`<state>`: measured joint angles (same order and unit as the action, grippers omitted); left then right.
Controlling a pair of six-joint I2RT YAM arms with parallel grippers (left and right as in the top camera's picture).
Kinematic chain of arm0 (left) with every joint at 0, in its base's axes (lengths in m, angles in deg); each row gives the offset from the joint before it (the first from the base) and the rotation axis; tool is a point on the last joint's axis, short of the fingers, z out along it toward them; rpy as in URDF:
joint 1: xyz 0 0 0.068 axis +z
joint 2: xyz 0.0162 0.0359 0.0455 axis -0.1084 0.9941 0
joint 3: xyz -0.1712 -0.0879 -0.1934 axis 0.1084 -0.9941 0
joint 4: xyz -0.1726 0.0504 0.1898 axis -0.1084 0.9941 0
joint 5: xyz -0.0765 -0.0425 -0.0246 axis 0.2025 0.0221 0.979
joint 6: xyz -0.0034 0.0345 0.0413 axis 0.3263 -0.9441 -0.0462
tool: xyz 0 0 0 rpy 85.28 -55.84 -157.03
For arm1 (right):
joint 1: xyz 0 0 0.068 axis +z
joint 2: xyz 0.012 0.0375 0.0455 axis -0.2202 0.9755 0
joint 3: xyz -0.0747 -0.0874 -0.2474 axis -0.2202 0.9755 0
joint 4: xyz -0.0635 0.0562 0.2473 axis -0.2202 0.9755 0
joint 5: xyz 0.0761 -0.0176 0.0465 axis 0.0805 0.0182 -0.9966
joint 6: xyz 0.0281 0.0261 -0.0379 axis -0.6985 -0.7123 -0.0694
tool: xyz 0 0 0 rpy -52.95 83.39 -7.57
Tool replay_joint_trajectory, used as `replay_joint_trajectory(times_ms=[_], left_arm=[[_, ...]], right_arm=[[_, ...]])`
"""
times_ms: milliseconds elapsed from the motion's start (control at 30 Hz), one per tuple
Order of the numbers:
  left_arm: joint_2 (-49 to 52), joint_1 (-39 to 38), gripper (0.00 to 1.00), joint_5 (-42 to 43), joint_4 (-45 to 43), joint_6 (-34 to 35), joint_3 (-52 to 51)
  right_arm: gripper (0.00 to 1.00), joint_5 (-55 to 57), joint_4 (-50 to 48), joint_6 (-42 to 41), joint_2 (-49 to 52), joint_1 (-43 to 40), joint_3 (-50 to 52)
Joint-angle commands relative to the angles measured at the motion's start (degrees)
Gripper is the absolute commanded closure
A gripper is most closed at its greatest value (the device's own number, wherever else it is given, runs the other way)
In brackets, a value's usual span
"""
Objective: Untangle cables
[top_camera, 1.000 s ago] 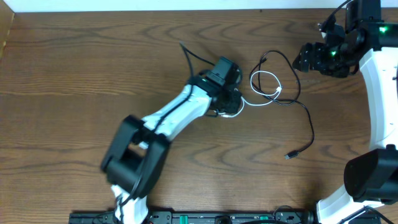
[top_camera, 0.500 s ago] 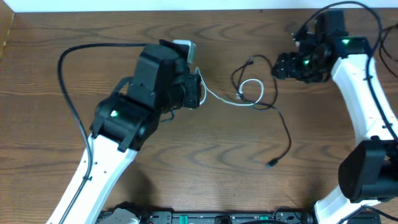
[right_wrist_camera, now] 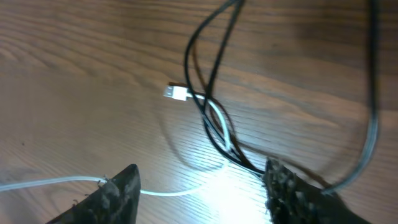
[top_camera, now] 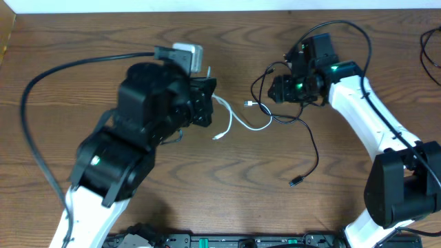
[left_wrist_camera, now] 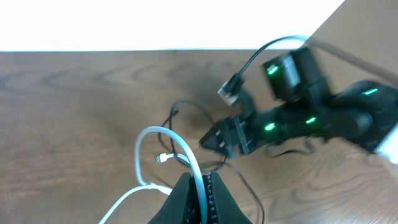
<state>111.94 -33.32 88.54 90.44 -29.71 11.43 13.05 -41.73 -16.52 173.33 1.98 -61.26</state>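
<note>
nearest the arm bases, a free plug end (top_camera: 296, 182) of the black cable (top_camera: 316, 155) is laid on the wooden worktop (top_camera: 207, 179), well apart from both hands. farther in, the white cable (left_wrist_camera: 188, 157) is crossed with the black one between the hands, and its small plug lies loose on the wood. the left hand (left_wrist_camera: 200, 185) is clamped together on the white cable. farthest, the right hand (right_wrist_camera: 200, 174) is held with fingers apart over the crossed cords.

Even bright light, soft shadows, motion blur in both wrist views, glare on table (right_wrist_camera: 74, 93)
</note>
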Motion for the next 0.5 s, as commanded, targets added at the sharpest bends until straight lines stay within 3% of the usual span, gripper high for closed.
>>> replay_joint_trajectory(times_ms=[0,200,467], left_arm=[[-3.6,0.5,0.93,-0.8,-1.2,-0.5,0.3],[-9.3,3.8,0.93,-0.8,-2.3,1.0,0.3],[-14.4,7.0,0.93,-0.8,-2.0,1.0,0.3]], right_arm=[[0.44,-0.3,-2.0,-0.8,0.9,1.3,1.3],[0.51,-0.4,-5.9,-0.8,4.7,3.3,1.5],[0.53,-0.4,-10.3,-2.3,9.0,5.8,1.5]])
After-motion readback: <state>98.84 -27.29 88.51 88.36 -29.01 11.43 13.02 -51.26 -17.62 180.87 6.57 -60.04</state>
